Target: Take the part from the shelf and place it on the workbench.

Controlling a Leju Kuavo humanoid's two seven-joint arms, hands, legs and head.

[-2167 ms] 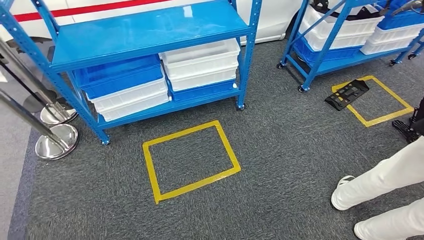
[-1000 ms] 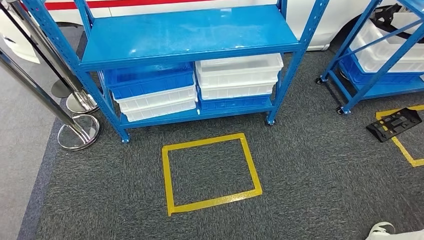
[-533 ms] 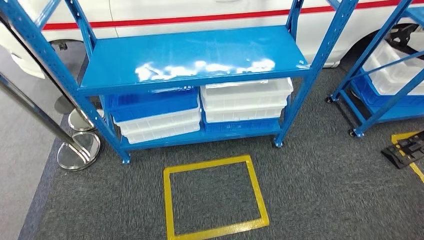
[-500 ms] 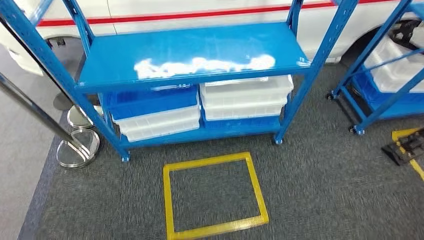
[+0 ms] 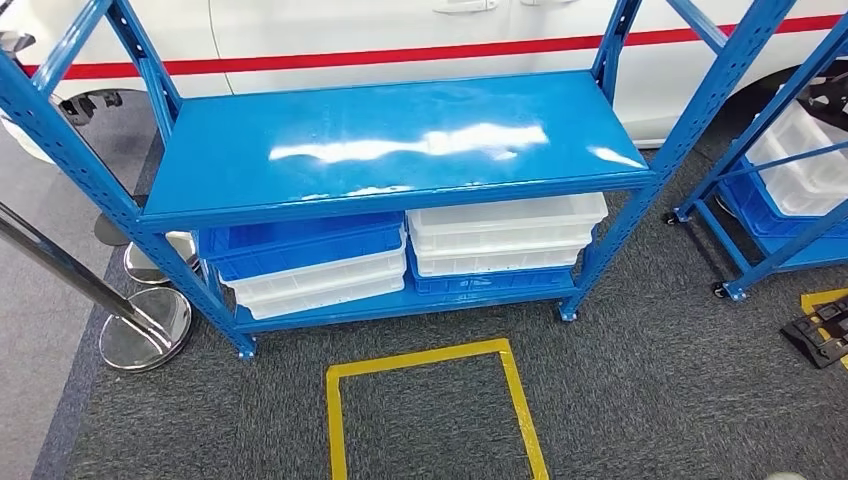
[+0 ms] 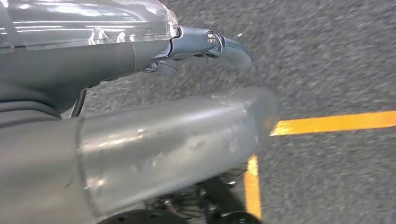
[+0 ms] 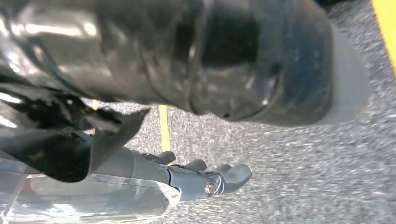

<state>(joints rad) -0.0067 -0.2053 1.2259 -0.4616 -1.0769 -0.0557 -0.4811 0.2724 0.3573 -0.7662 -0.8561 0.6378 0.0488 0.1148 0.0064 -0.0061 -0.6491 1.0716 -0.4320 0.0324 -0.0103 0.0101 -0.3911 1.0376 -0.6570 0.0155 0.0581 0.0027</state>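
A: What is standing ahead?
B: A blue shelf [image 5: 400, 150], carrying stacked bins [image 5: 500, 235] below.
A: The part?
B: A black part [image 5: 820, 335] is lying on the carpet, far right.
A: Hands?
B: The left hand [image 6: 177, 140] and right hand [image 7: 187, 179] are hanging released, grasping nothing.

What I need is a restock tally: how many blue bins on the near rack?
2: upper blue bin tops the left stack; lower blue bin under the right. Others may hide.

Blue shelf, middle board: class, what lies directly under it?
Under the blue shelf's middle board sit two stacks of bins: blue over white, white over blue. Their contents are hidden.
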